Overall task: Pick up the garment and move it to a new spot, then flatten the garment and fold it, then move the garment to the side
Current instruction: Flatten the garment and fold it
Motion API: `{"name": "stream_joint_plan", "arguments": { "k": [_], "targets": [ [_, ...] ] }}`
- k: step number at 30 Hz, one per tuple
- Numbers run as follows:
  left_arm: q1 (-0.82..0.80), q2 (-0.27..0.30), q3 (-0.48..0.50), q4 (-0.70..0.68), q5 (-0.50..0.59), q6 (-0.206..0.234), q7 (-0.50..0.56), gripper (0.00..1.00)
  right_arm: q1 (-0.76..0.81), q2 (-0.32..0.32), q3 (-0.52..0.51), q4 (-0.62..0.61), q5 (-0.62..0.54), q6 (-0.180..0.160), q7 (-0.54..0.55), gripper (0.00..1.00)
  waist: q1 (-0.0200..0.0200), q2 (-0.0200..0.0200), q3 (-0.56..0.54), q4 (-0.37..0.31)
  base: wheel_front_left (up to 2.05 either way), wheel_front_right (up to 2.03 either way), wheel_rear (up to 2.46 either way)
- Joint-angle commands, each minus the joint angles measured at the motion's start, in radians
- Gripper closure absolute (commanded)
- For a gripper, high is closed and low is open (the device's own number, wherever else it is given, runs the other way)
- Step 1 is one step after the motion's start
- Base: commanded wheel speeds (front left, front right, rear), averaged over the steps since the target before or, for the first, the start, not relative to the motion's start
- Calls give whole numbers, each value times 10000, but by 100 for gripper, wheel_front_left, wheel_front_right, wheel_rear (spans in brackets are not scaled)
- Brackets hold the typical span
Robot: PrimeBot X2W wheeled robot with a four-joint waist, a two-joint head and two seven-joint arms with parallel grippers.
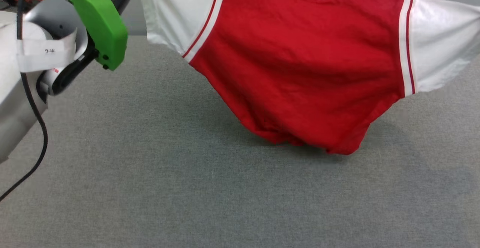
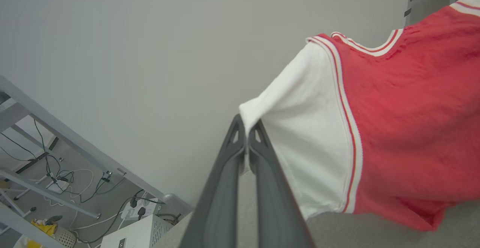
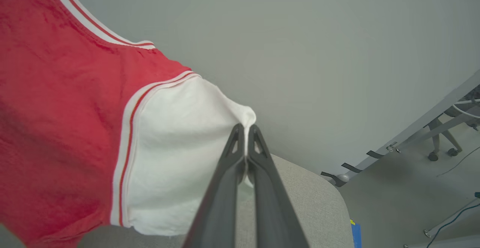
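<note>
left end effector (image 2: 245, 135): pinched tight on one white sleeve edge | right end effector (image 3: 245, 135): pinched tight on the other white sleeve edge | jersey (image 1: 300, 64): red, red-and-white striped trim, stretched in the air between both, hem sagging toward the grey bench (image 1: 150, 188), contact unclear

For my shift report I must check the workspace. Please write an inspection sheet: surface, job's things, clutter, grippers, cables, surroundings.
Surface: grey fabric-covered table top, flat.
Job's things: red thin-fabric jersey with white sleeves and striped trim, hung spread between both grippers; its lowest red fold is at or just above the table.
Clutter: nothing seen.
Grippers: left gripper shut on one white sleeve tip; right gripper shut on the other.
Cables: black cable hanging beside the left arm; loose wires and a white power strip on the floor.
Surroundings: plain grey wall, grey metal frame, wheeled chair base.
</note>
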Motion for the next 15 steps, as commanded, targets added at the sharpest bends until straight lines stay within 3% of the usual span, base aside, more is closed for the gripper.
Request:
{"name": "stream_joint_plan", "arguments": {
  "k": [1, 9, 15],
  "targets": [
    [-329, 8, 114, -62, 137, 149, -99, 100, -283, -36, -147, -154, -90, -7, 58, 100, 0, 0, 4, 10, 0, 0, 0],
    [-1499, -578, 404, 306, 358, 40, -191, 100, -1642, 81, -297, -558, -668, -7, 376, 100, 0, 0, 454, -4, 0, 0, 0],
    [-2909, -1238, 653, 1360, 683, -211, -418, 100, -3327, 479, 52, -35, -842, -7, 493, 100, 0, 0, 1388, -129, 0, 0, 0]
  ]
}}
